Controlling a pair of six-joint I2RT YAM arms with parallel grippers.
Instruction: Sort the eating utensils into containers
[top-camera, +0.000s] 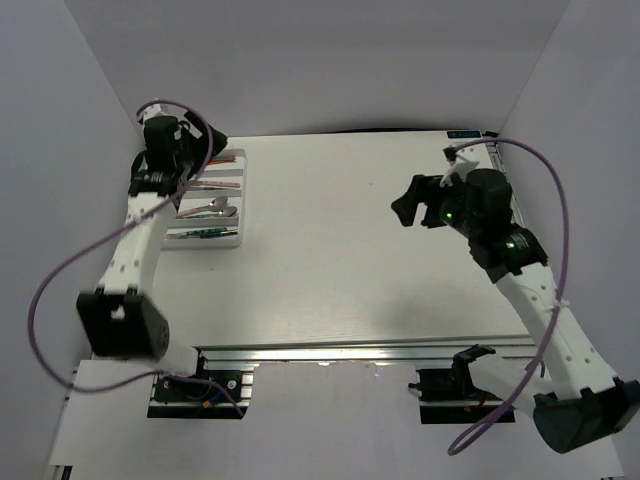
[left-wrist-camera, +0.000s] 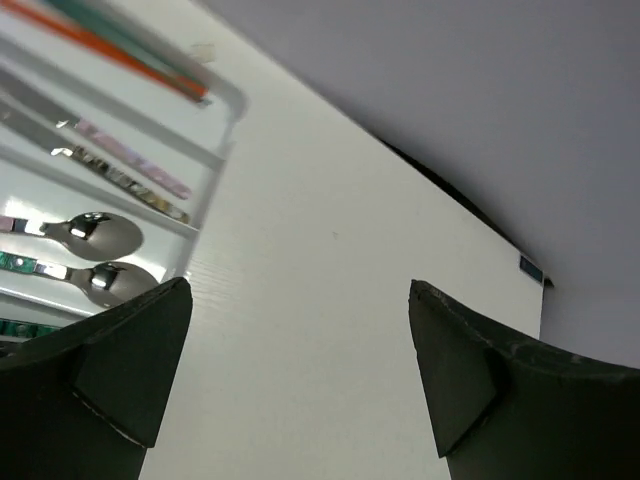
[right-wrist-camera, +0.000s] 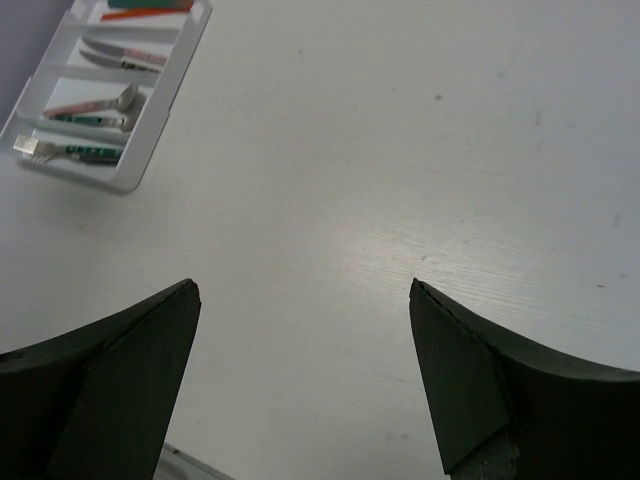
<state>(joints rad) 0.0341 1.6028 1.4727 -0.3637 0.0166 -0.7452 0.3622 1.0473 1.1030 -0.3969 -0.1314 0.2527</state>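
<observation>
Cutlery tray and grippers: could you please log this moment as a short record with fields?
Tray: white, four slots, far left of the table
Slot 1: red and green chopsticks
Slot 2: knives
Slot 3: spoons
Slot 4: fork, green handle
Left gripper: open, empty, near the tray
Right gripper: open, empty, over bare table
Loose utensils: none visible

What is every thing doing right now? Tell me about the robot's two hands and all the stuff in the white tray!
left gripper, open, empty, up in the air near the tray.
right gripper, open, empty, far from the tray.
cutlery tray, something in all four slots.
chopsticks, lying in one end slot.
knives, lying in the next slot.
spoons, lying together in the third slot.
fork, lying in the other end slot.
</observation>
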